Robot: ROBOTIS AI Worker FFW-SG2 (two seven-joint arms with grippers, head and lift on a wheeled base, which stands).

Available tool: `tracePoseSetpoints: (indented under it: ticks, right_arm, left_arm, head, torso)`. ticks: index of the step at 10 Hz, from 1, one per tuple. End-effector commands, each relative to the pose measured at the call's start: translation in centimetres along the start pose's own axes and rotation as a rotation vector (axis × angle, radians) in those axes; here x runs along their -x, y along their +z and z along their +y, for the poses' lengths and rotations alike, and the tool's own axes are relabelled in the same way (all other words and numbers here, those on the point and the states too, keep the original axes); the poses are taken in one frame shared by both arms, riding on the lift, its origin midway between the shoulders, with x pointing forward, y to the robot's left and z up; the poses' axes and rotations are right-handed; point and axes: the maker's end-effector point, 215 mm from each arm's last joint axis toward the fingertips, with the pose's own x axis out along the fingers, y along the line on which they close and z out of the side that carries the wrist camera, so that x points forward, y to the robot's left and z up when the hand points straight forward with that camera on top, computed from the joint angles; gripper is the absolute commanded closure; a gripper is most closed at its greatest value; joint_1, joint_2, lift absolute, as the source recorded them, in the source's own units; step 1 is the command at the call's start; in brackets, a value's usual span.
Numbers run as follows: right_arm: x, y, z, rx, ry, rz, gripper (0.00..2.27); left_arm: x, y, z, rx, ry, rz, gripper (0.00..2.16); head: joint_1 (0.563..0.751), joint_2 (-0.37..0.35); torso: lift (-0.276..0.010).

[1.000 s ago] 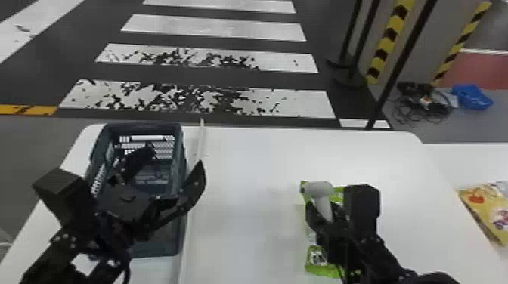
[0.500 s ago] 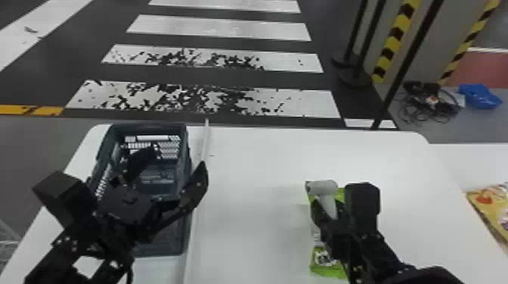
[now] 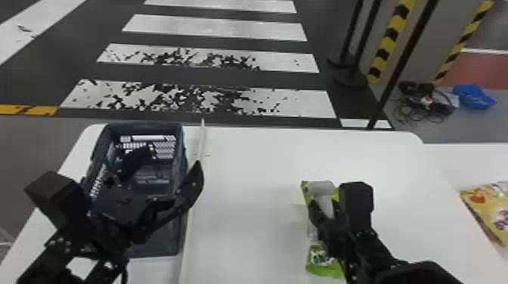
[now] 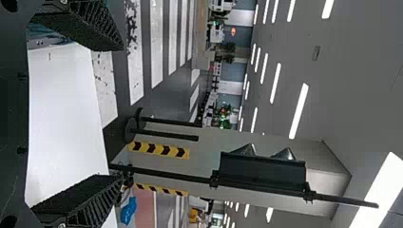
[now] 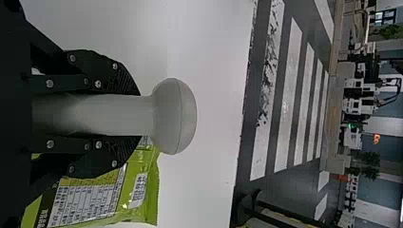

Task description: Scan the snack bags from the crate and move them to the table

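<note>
Over the dark crate [image 3: 181, 226] on the left of the table, my left gripper [image 3: 170, 158] stands open with its fingers spread and nothing between them. In the left wrist view the same left gripper [image 4: 78, 114] has a wide gap between its fingers. On the right, my right gripper [image 3: 321, 211] is shut on the white scanner [image 3: 319, 187], above a green snack bag [image 3: 321, 260] lying on the table. The right wrist view has the right gripper [image 5: 119, 115] clamped around the handle of the scanner [image 5: 173, 116], with the green snack bag [image 5: 138, 190] beside and below it.
A thin pale strip [image 3: 192, 211] runs along the white table [image 3: 249, 170] just right of the crate. A yellow bag [image 3: 487, 211] lies at the far right. Posts and a blue item [image 3: 473, 96] stand on the floor behind.
The head view has shifted slightly, so the whole scene sits a bit farther left. The left gripper stays over the crate, and the right one still holds the scanner above the green bag.
</note>
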Motion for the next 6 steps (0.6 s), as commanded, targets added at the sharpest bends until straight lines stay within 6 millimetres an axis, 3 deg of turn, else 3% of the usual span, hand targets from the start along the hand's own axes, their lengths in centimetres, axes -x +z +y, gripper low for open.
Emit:
tracePoseSetpoints:
  ticks: [1, 4, 6]
  right_arm:
    - [-0.2, -0.1, -0.1, 0.002, -0.002, 0.003, 2.25]
    - [-0.4, -0.1, -0.4, 0.004, -0.005, 0.003, 2.25]
    - [0.4, 1.0, -1.1, -0.011, -0.013, -0.025, 2.25]
  left_arm:
    - [0.0, -0.1, 0.1, 0.001, 0.003, -0.001, 0.03]
    - [-0.1, 0.0, 0.1, 0.002, 0.004, -0.004, 0.03]
    - [-0.1, 0.2, 0.2, 0.001, 0.004, -0.007, 0.03]
  head:
    - [0.695, -0.073]
    - [0.695, -0.074]
    - [0.695, -0.077]
  torso:
    - [-0.095]
    - [-0.095]
    - [-0.095]
